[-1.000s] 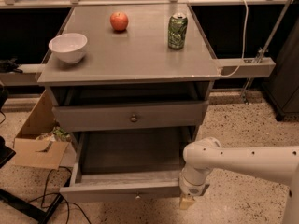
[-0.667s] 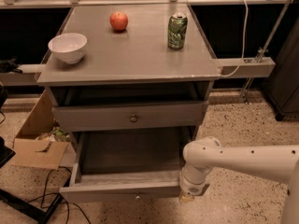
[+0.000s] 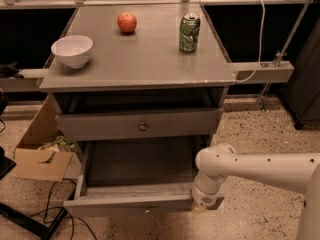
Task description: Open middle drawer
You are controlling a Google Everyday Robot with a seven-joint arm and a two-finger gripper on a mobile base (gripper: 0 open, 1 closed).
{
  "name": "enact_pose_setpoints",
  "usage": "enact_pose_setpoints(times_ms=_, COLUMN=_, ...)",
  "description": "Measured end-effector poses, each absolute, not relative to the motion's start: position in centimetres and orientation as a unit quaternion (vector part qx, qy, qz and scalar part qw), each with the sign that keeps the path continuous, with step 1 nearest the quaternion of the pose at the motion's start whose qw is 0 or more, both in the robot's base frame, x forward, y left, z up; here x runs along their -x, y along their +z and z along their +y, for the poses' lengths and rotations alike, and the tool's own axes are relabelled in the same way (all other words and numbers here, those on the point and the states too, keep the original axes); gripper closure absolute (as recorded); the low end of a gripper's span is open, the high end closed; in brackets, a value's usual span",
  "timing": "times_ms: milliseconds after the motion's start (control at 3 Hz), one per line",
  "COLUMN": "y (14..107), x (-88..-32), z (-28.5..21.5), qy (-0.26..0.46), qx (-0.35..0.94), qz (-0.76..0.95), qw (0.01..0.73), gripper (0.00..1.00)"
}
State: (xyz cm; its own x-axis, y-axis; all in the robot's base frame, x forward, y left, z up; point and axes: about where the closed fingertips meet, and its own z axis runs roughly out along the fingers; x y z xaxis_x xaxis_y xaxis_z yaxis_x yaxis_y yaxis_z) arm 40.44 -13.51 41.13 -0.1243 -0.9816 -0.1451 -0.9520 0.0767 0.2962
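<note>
The middle drawer (image 3: 135, 202) is pulled well out of the grey cabinet, and its deep dark grey interior (image 3: 140, 161) is empty. A small knob (image 3: 146, 210) shows at the centre of its front. My white arm (image 3: 260, 169) reaches in from the right. The gripper (image 3: 200, 207) points down at the right end of the drawer's front, mostly hidden under the round wrist (image 3: 210, 176). I cannot tell whether it touches the front. Above, a drawer with a round knob (image 3: 143, 126) sits nearly shut.
On the cabinet top (image 3: 150, 59) stand a white bowl (image 3: 72, 50), a red apple (image 3: 127, 22) and a green can (image 3: 189, 32). An open cardboard box (image 3: 42, 156) and cables (image 3: 50, 209) lie on the floor at the left. A white rail (image 3: 260, 73) juts out at the right.
The gripper has moved very slightly at the drawer's right front corner. The drawer stays pulled out the same amount.
</note>
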Motion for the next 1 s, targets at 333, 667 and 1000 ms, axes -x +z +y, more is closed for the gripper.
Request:
enact_pose_setpoints(times_ms=333, y=41.1, x=-40.9, z=-13.5, qy=-0.161, qx=-0.66, qz=-0.732, qw=0.046, gripper=1.0)
enact_pose_setpoints(times_ms=667, y=41.2, x=-41.5, z=-13.5, qy=-0.162, qx=-0.659, qz=-0.733, qw=0.047, gripper=1.0)
enact_pose_setpoints(times_ms=1000, y=41.2, x=-42.0, z=-13.5, qy=-0.162, qx=-0.659, qz=-0.733, qw=0.047, gripper=1.0)
